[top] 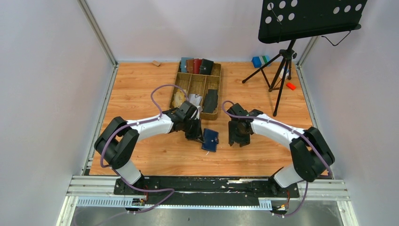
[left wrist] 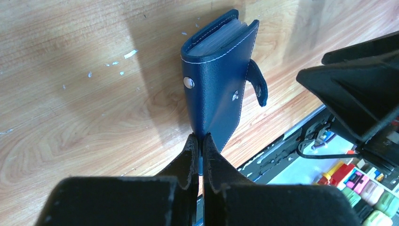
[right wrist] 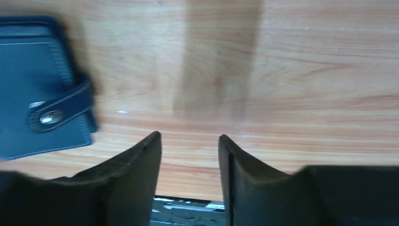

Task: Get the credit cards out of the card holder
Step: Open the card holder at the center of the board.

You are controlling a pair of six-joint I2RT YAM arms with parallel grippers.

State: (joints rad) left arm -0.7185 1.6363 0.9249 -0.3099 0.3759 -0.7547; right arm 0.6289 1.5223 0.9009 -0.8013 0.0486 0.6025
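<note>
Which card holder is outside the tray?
The navy-blue bifold card holder with a snap tab, its edge pinched in the left arm's jaws. The teal, brown, red and black holders sit at the wooden tray's far end.

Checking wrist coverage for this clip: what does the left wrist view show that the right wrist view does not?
Left wrist only: the left tool shut on an edge of the navy-blue bifold card holder, with pale thin credit cards stacked edge-on inside it. Right wrist only: that the right tool stands open over bare wood, holding nothing. Both: that holder and the light wooden tabletop.
</note>
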